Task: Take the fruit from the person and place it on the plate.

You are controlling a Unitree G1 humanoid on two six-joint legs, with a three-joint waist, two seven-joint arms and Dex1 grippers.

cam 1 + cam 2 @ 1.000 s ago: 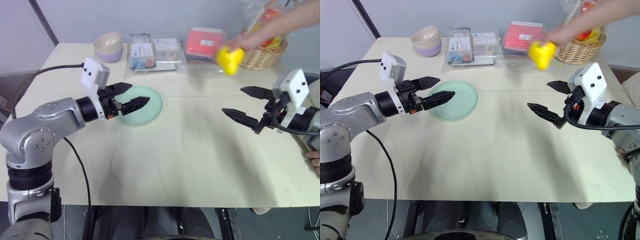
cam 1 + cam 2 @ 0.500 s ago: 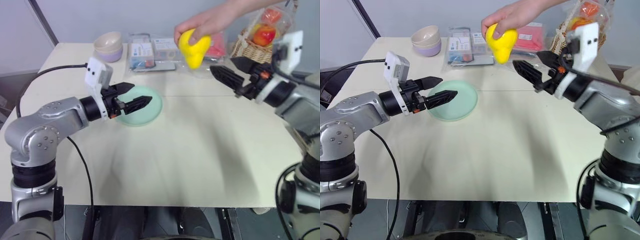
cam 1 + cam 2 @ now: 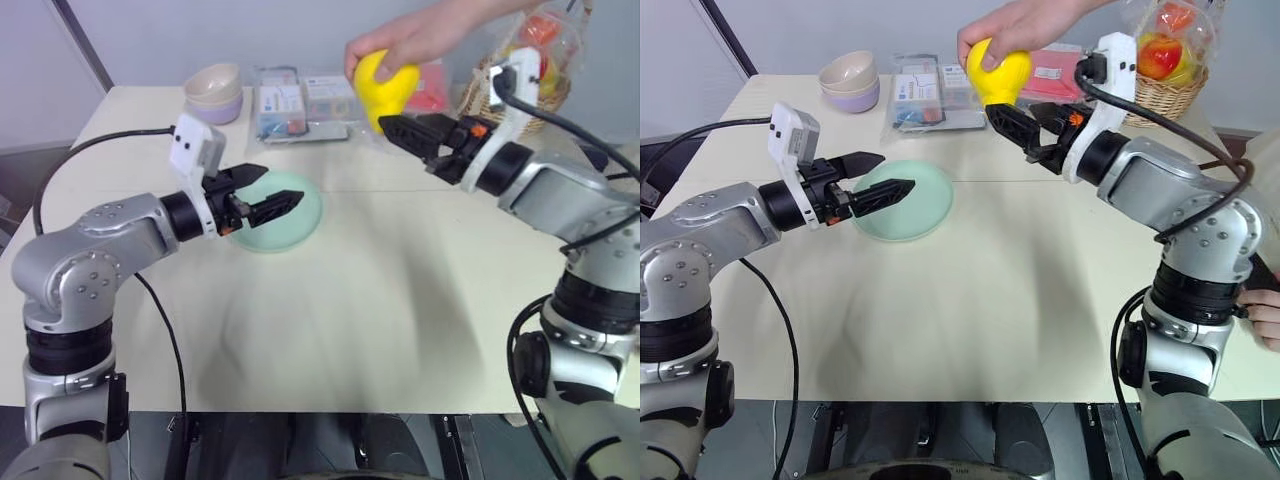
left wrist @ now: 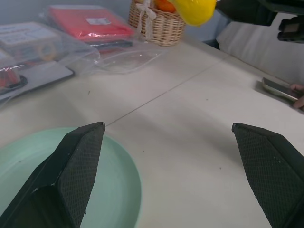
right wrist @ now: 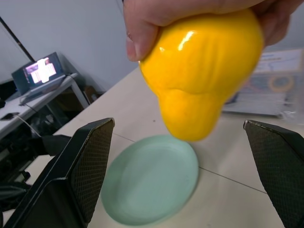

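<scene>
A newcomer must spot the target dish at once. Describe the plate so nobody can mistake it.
On the cream table, look toward the robot's left side, just under the left gripper. The plate lies flat there, round and pale mint green. The other dishes, stacked beige and lavender bowls, are deep and sit at the far edge.

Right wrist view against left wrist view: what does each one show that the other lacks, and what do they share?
Right wrist view alone: the person's hand gripping the fruit from above, between the open right gripper's fingers, and a laptop on a side desk. Left wrist view alone: the wicker basket, the red packet and the open left gripper's fingers. Shared: the yellow fruit, the plate and the table.
</scene>
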